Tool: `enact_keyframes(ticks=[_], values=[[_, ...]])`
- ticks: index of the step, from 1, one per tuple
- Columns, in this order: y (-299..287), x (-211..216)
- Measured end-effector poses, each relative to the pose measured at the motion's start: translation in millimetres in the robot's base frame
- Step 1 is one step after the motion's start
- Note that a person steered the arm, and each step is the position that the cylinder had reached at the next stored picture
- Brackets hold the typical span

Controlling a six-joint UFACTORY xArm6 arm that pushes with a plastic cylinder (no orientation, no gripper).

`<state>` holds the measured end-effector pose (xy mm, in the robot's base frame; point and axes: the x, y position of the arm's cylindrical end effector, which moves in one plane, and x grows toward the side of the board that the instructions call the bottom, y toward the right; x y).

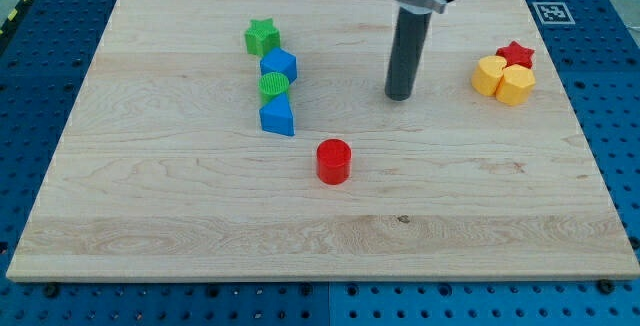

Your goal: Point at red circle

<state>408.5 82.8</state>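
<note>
Red circle (pixel 333 161) sits approx center of frame on the table (pixel 150 226), alone. My tip (pixel 399 96) is above and to its right, well apart, touching no block. No claw on this rod. Upper left: green star (pixel 262 37), blue block (pixel 279 65), green circle (pixel 273 86), blue triangle-ish block (pixel 278 118) in a column. Upper right: red star (pixel 516 54) w/ two yellow blocks (pixel 503 79).

My tip (pixel 399 96) up-right of red circle (pixel 333 161), well apart.
</note>
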Motion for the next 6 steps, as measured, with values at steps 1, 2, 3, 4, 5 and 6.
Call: enact_keyframes(ticks=[1,2,3,4,5,6], values=[[-2,4],[0,10],[18,49],[9,120],[-55,162],[-71,162]])
